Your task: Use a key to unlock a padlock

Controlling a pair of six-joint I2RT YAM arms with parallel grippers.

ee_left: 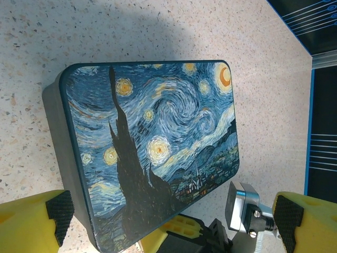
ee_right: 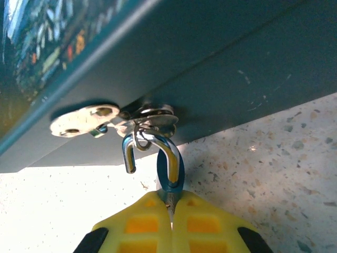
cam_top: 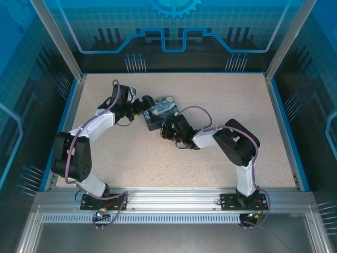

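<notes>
Table [cam_top: 221,105]: speckled beige, blue walls around.
Box [ee_left: 152,153]: between wide-open, empty left gripper [ee_left: 174,213].
Padlock [ee_right: 176,168]: hooked at box hasp.
Right gripper [ee_right: 171,211]: closed tight, fingertips touching padlock's lower end.

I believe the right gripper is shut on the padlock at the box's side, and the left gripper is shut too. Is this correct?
Not quite: the left gripper is open, its yellow fingers wide apart in the left wrist view. The right gripper is indeed shut, but on the key in the padlock at the side of the Starry Night box.
</notes>
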